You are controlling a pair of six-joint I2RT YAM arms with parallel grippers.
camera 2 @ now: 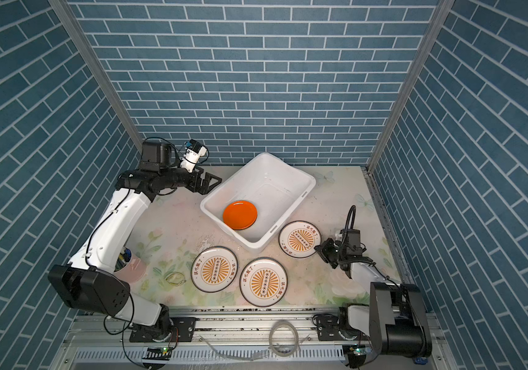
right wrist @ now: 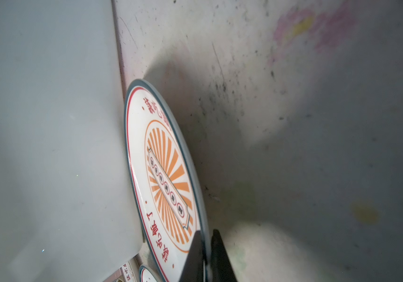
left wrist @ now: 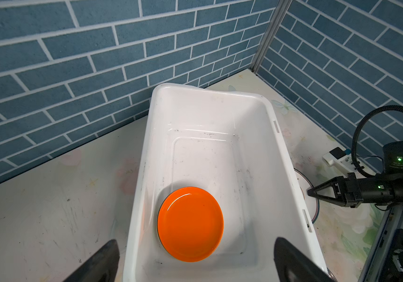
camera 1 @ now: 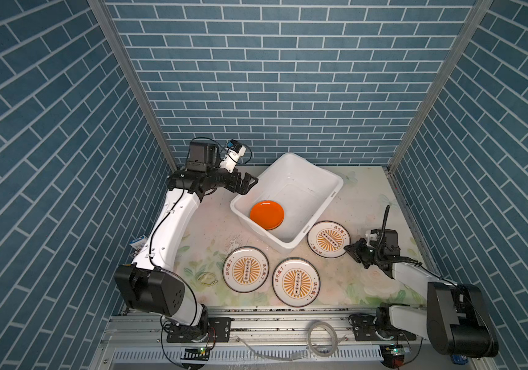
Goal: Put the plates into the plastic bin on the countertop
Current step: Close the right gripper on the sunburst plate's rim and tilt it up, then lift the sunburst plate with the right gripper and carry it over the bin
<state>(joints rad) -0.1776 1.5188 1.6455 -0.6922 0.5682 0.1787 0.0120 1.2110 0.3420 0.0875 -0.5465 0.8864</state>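
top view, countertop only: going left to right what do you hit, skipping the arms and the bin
In a top view: rubber bands → sunburst plate on the left → sunburst plate in the middle → sunburst plate by the bin, its right edge pinched in the right gripper.

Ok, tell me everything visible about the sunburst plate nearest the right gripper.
The round white plate with orange sunburst, red lettering and dark rim looks like glazed ceramic or melamine. It lies on the floral cream countertop, beside the large white rectangular plastic bin; contact with the bin is unclear. The right gripper is shut on its rim, one black finger above, one below, in the right wrist view.
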